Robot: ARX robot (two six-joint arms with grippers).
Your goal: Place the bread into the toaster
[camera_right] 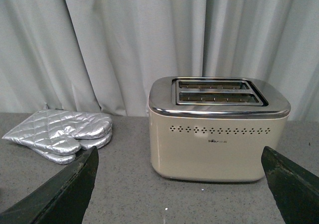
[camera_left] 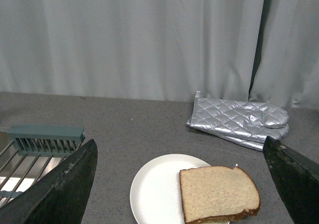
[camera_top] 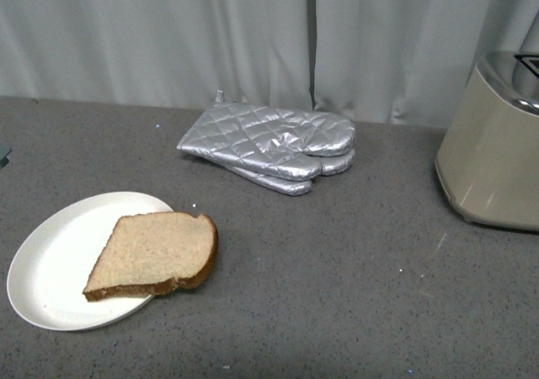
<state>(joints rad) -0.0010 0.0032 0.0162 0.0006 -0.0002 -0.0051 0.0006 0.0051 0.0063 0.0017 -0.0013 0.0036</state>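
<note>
The bread (camera_top: pixel 154 253) is a tan slice with a dark crust, lying half on a round white plate (camera_top: pixel 50 265) at the front left. It also shows in the left wrist view (camera_left: pixel 217 194). The beige toaster (camera_top: pixel 497 143) with a shiny metal top stands at the right edge; in the right wrist view (camera_right: pixel 217 129) its two slots face up and look empty. My left gripper (camera_left: pixel 182 184) is open, above and short of the bread. My right gripper (camera_right: pixel 179 184) is open, facing the toaster's side. Neither arm shows in the front view.
Two quilted silver oven mitts (camera_top: pixel 274 147) lie stacked at the back middle of the grey table (camera_top: pixel 337 295). A green wire rack (camera_left: pixel 42 144) stands left of the plate. A grey curtain (camera_top: pixel 253 34) hangs behind the table.
</note>
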